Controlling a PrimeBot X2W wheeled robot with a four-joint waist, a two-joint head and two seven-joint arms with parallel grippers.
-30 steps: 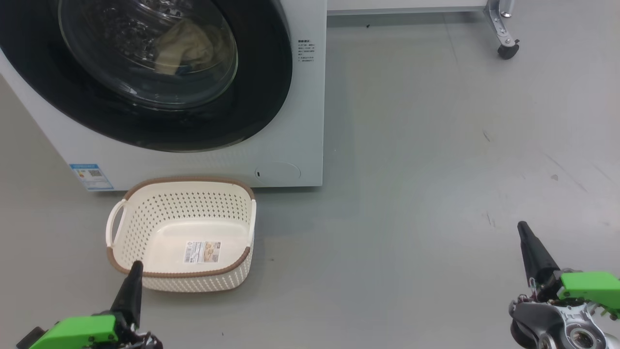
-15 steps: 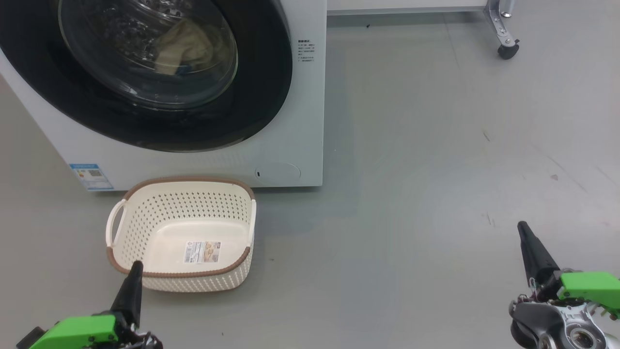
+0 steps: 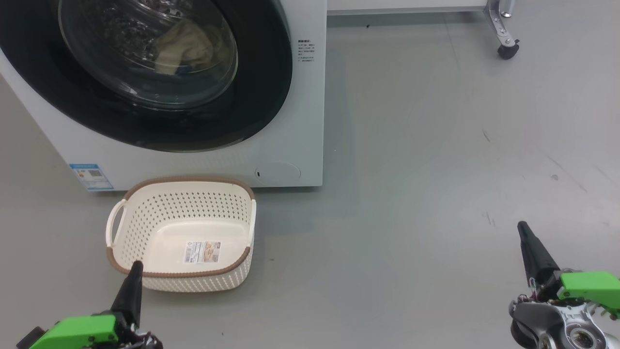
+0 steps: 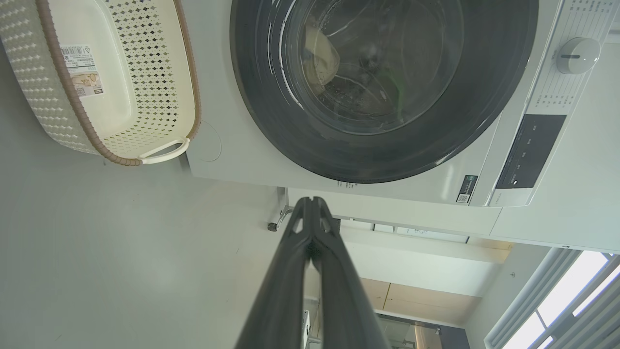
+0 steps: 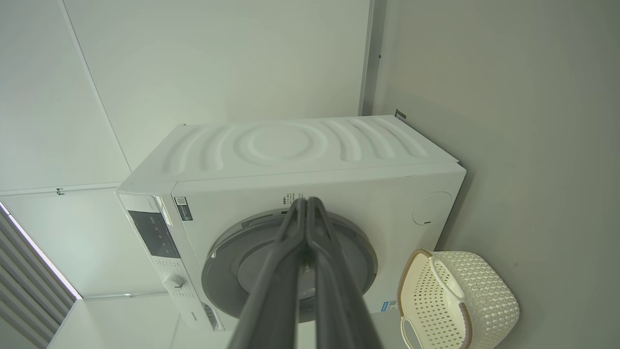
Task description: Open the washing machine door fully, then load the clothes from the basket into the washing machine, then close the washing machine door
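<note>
Clothes (image 3: 186, 46) are lying inside the washing machine (image 3: 305, 121), showing cream through the glass of the closed washing machine door (image 3: 261, 97). The basket (image 3: 186, 180) is sitting on the floor (image 3: 411, 194) just before the machine, a label (image 3: 202, 252) showing on its bottom. The left end effector (image 3: 136, 265) is hovering by the basket's near rim, fingers pressed together. The right end effector (image 3: 522, 227), likewise pinched closed, is hanging well apart over the floor.

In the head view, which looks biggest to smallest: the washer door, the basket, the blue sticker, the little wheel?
1. washing machine door
2. basket
3. blue label sticker
4. caster wheel (farther away, so its true size is unsure)
</note>
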